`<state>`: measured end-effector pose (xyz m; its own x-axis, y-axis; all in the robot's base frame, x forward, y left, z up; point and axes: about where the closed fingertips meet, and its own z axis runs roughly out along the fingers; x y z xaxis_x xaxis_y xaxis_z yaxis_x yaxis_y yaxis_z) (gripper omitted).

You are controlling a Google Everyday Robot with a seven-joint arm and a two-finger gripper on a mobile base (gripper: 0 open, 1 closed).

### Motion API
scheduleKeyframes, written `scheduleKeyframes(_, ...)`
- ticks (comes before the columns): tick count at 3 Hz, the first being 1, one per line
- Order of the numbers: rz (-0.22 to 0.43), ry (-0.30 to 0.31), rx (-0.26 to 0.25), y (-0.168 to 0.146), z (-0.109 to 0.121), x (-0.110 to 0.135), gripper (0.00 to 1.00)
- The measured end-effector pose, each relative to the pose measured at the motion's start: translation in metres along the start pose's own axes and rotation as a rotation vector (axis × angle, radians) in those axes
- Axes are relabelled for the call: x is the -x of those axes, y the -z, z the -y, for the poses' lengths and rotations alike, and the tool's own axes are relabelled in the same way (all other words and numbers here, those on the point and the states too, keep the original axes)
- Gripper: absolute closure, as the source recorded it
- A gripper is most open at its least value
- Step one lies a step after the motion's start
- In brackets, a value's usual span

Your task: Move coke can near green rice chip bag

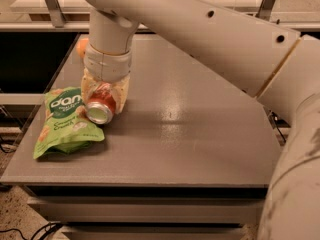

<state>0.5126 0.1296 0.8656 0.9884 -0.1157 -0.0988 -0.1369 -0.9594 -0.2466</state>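
The red coke can [101,105] lies on its side on the grey table [190,134], its silver end facing me, right at the upper right edge of the green rice chip bag [64,122]. The bag lies flat near the table's left front. My gripper [105,95] hangs straight down over the can with its pale fingers on either side of it, opening around the can. The arm comes in from the upper right and hides the table behind it.
A round orange fruit [82,46] sits at the back left of the table, partly hidden by my wrist. The table's left edge runs close beside the bag. A metal rail and shelf stand behind the table.
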Motion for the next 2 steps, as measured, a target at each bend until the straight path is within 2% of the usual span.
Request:
scheduleKeyframes(1, 0.019, -0.005, -0.019, -0.0039, -0.0012, -0.004, 0.0)
scheduleKeyframes(2, 0.022, -0.003, -0.022, -0.0039, -0.001, -0.0042, 0.0)
